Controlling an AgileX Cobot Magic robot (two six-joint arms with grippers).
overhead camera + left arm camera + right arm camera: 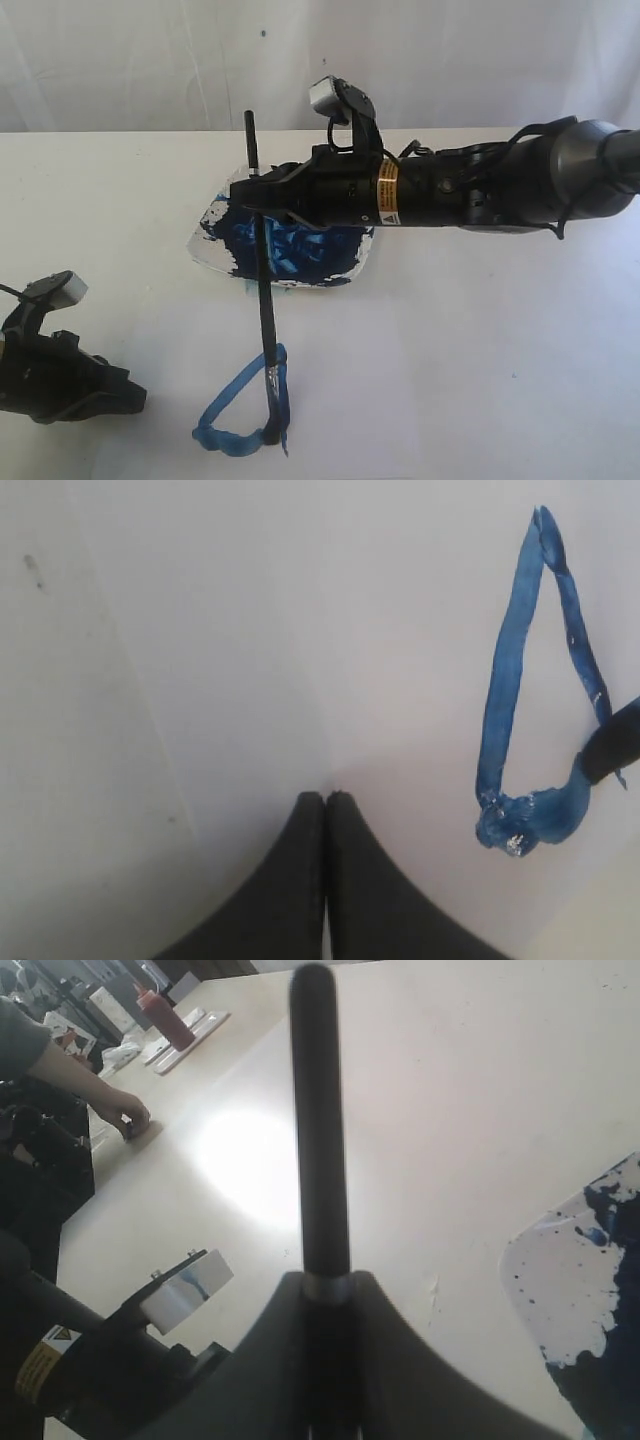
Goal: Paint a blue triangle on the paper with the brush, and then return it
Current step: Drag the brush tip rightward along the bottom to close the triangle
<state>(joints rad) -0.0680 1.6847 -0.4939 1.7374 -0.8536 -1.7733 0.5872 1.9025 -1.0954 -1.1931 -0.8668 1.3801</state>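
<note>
While the right pincer (252, 195) is clamped on the brush (265, 300) partway down its handle, the black stick runs down past the near edge of the plate (207, 255) to the paper (330, 420). The right arm reaches in from the right, above the plate, which is smeared with dark blue paint. The brush's top end sticks up above the pincer. Its dark tip meets the wet paint at one corner of the triangle (228, 440). I cannot tell whether the bristles press on the sheet.

The triangle lies on the paper in front of the plate, well apart from it. It is a narrow, hollow outline of uneven blue strokes, with the thickest paint along its short side. In the left wrist view the brush tip (612, 745) comes in at the corner where that short side joins a long one.

The left pincer (135, 400) sits low at the left of the counter (100, 200), near the triangle but not touching it. Its two fingers are pressed together with nothing between them (326, 796).

In the right wrist view the handle (320, 1140) rises straight out of the closed fingers.
</note>
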